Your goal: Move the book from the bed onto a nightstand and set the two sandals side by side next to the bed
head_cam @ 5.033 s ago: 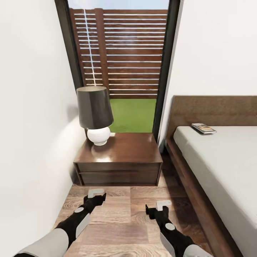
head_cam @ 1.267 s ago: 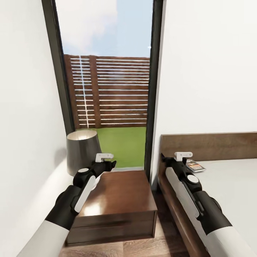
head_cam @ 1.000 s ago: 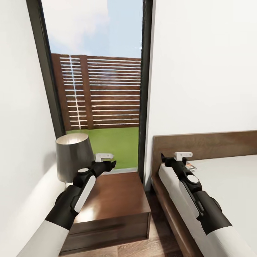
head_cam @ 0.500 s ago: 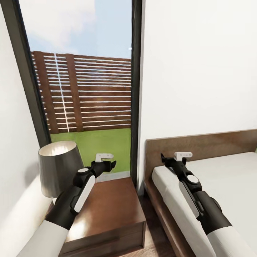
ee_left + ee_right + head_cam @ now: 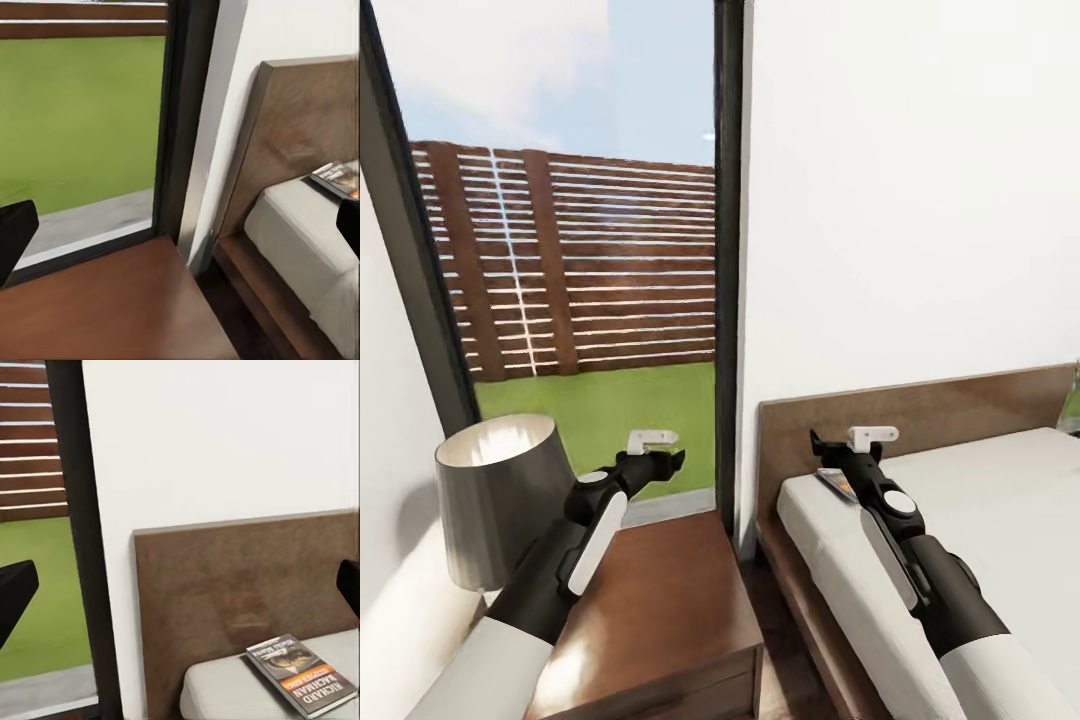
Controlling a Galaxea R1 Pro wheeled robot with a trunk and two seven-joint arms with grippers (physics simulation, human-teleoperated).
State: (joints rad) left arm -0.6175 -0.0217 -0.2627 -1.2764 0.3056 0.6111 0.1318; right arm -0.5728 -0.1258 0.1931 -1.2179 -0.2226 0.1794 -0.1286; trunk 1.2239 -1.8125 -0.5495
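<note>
Book (image 5: 301, 673) flat on bed (image 5: 1000, 500) by headboard; right claw (image 5: 850, 447) above, left claw (image 5: 656, 450) over nightstand (image 5: 670, 600), both spread, empty.

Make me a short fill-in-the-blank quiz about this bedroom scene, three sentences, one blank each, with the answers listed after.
1. The book lies flat on the ____, close to the headboard.
2. On the nightstand, under the left arm, stands a ____ with a dark shade.
3. Through the tall glass, beyond the grass, runs a slatted wooden ____.

Missing words: bed; lamp; fence
</note>
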